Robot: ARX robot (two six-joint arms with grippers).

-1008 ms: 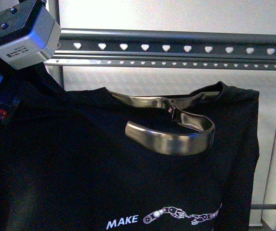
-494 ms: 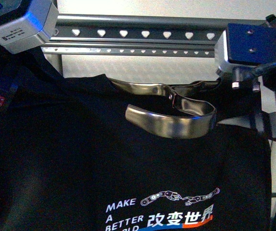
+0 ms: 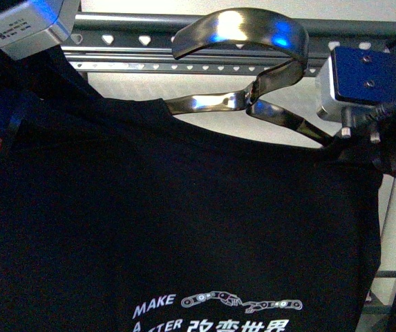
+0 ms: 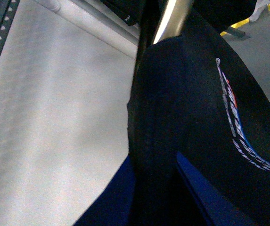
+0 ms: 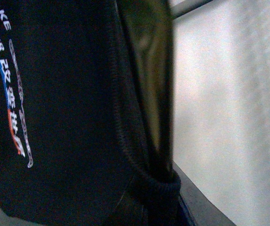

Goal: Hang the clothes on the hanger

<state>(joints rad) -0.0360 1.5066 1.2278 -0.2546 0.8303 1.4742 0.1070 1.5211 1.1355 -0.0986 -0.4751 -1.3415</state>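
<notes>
Hanging step: I hold shirt (image 3: 184, 228) before rack (image 3: 128, 41), hook (image 3: 239, 31) level with top rail, seemingly not over it. Left hand (image 4: 156, 188) clamps shirt; right hand (image 5: 165, 207) does too. Next: hook over rail, lower.

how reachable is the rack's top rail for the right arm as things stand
Probably reachable. The right arm is up level with the rail and nothing shows between them. The shirt hangs below, and the hook overlaps the rail in the front view, though depth is unclear.
</notes>
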